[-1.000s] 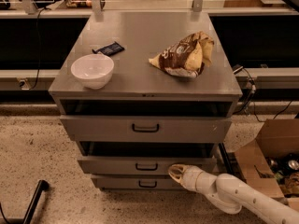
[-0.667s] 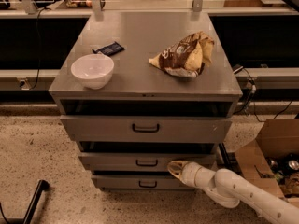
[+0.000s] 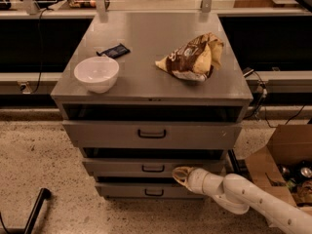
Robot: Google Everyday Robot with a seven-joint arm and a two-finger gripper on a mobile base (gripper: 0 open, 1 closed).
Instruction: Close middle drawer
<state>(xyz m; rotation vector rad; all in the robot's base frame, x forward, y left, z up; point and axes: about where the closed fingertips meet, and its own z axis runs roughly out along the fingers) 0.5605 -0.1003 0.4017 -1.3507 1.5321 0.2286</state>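
Observation:
The middle drawer [image 3: 122, 167] is a low grey front with a small black handle [image 3: 153, 168], in the grey metal cabinet [image 3: 151, 38]. It stands out a little, with a dark gap above it. My gripper [image 3: 179, 174] is at the end of the white arm [image 3: 243, 196] that comes in from the lower right. It is against the middle drawer's front, just right of the handle. The taller top drawer [image 3: 151, 133] sticks out above it. The bottom drawer [image 3: 154, 192] sits below it.
On the cabinet top are a white bowl [image 3: 96, 73], a dark wrapped bar [image 3: 113, 50] and a brown chip bag [image 3: 192, 57]. An open cardboard box [image 3: 285, 155] with cans stands on the floor at the right. A black bar [image 3: 34, 209] lies at the lower left. Cables [image 3: 258, 99] hang at the right.
My gripper has moved slightly up and in toward the cabinet, staying against the middle drawer's front. The drawer front has slid back a little.

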